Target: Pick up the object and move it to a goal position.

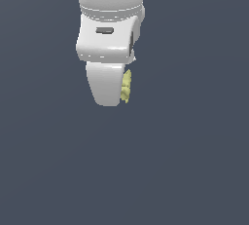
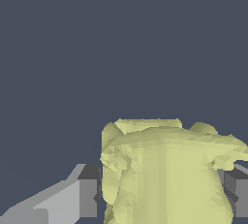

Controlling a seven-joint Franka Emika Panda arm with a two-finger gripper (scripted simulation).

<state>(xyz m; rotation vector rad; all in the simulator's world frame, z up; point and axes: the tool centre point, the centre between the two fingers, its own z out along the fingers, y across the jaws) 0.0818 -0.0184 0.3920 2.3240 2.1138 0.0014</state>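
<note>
Yellow object, clamped in gripper

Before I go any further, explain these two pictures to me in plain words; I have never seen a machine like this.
Both pictures are computer renders of one robot arm at the same moment. The exterior view looks from off the arm: the big white shape is the arm's end, and its gripper points downward. The pale yellow sliver at its edge is the object, a small lumpy block. The wrist view comes from a camera on the arm itself, looking along the gripper, so the same object fills much of it. The grey pieces on either side of it are the fingers, whose jaws are closed against the block. So the block is held. Behind everything is a plain dark grey-blue background; nothing else shows on it, and no goal marker is visible.
</note>
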